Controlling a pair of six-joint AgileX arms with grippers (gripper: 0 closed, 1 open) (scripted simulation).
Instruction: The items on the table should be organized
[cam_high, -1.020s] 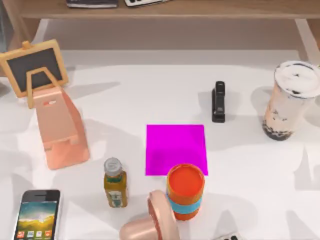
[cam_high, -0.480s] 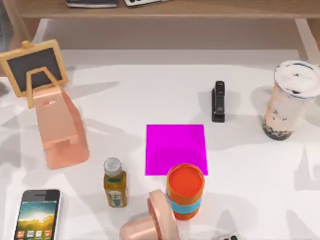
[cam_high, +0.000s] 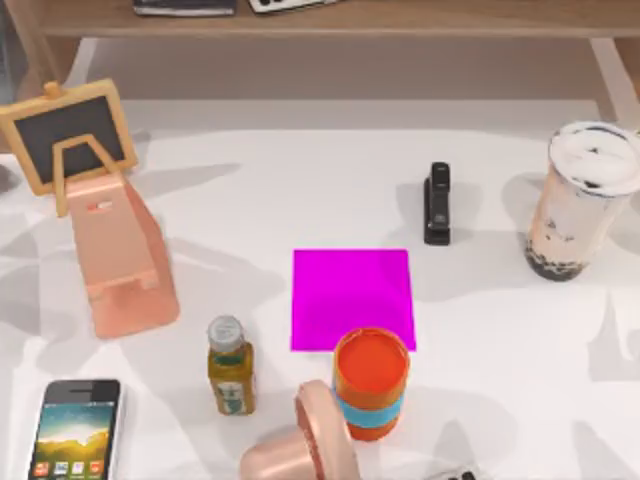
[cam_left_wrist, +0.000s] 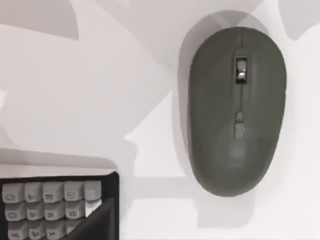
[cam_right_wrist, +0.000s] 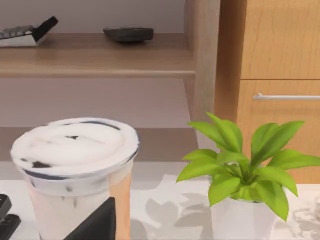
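Observation:
The white-framed smartphone lies flat at the table's front left corner, screen up. At the right edge stands the tall milk-tea cup, upright, dark pearls at its bottom; the right wrist view has the cup close ahead. In the left wrist view the dark grey oval mouse rests on the white surface, seen from above. A dark part of my left gripper juts in beside it, apart from the mouse. A similar dark part of my right gripper sits in front of the cup.
A magenta square mat lies mid-table, an orange cup at its front edge. Nearby are a small bottle, a pink stand, a chalkboard easel, a black stapler, a keypad, a potted plant and the wooden shelf.
No object has moved. Only the soft shadows on the table's left side have shifted slightly.

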